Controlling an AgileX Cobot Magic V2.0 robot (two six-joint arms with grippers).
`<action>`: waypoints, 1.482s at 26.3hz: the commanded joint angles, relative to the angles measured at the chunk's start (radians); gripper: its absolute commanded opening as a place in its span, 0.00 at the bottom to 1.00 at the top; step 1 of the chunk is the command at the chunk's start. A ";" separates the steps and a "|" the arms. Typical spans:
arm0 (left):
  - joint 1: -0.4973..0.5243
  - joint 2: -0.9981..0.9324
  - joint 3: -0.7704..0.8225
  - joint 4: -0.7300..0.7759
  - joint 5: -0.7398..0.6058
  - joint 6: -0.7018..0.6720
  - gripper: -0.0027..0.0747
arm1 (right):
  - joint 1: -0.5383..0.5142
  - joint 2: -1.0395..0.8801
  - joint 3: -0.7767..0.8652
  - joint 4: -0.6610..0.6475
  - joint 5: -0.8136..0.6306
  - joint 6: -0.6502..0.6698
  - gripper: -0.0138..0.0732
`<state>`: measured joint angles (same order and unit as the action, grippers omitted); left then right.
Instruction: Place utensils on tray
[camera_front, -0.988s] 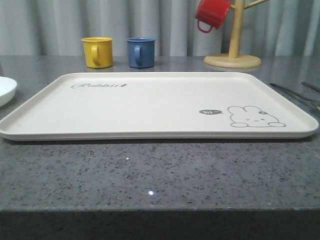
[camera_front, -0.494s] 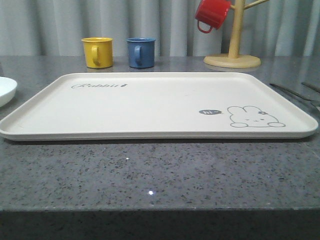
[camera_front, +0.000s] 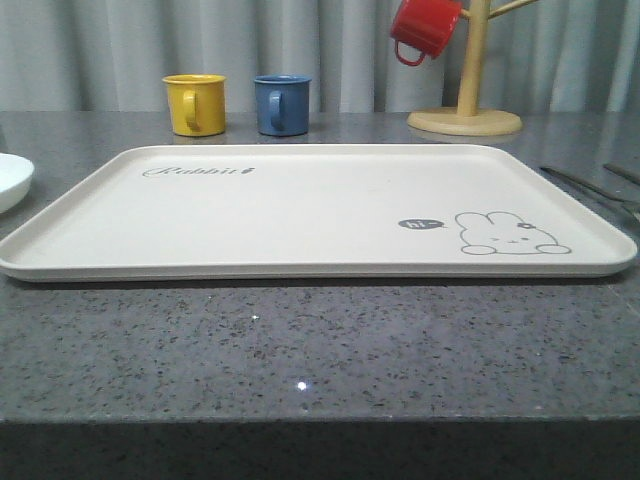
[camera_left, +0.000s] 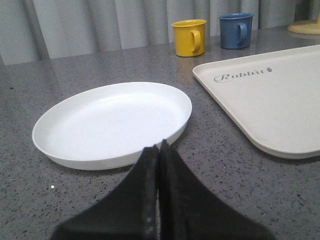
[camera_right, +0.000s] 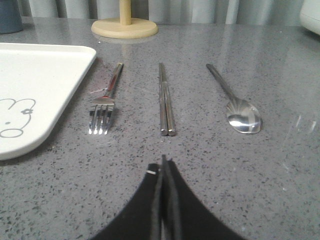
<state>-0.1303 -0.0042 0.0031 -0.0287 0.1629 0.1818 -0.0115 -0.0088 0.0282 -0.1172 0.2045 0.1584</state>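
Observation:
The cream tray (camera_front: 300, 215) with the rabbit drawing lies bare across the middle of the table; its corner is in the right wrist view (camera_right: 40, 75) and its lettered end in the left wrist view (camera_left: 270, 95). To the tray's right, on the grey counter, lie the silver utensils side by side: a fork (camera_right: 104, 102), a pair of chopsticks (camera_right: 165, 102) and a spoon (camera_right: 235, 102). Thin handles (camera_front: 590, 185) show at the front view's right edge. My right gripper (camera_right: 163, 162) is shut and empty, a short way before the chopsticks' near ends. My left gripper (camera_left: 158, 148) is shut and empty by the white plate's rim.
A round white plate (camera_left: 112, 122) sits left of the tray. A yellow mug (camera_front: 195, 103) and a blue mug (camera_front: 281, 104) stand behind the tray. A wooden mug stand (camera_front: 466, 115) at the back right carries a red mug (camera_front: 424, 28). Curtains close the back.

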 joint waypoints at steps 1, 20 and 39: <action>0.001 -0.013 0.001 -0.008 -0.104 -0.008 0.01 | 0.001 -0.021 -0.014 -0.007 -0.083 -0.006 0.07; 0.001 0.101 -0.316 -0.008 -0.183 -0.008 0.01 | 0.001 0.036 -0.366 -0.003 0.051 -0.005 0.07; 0.001 0.469 -0.578 -0.008 -0.060 -0.008 0.17 | 0.001 0.342 -0.586 0.008 0.105 -0.005 0.31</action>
<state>-0.1303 0.4542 -0.5350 -0.0287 0.1766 0.1818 -0.0115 0.3159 -0.5224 -0.1042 0.3978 0.1584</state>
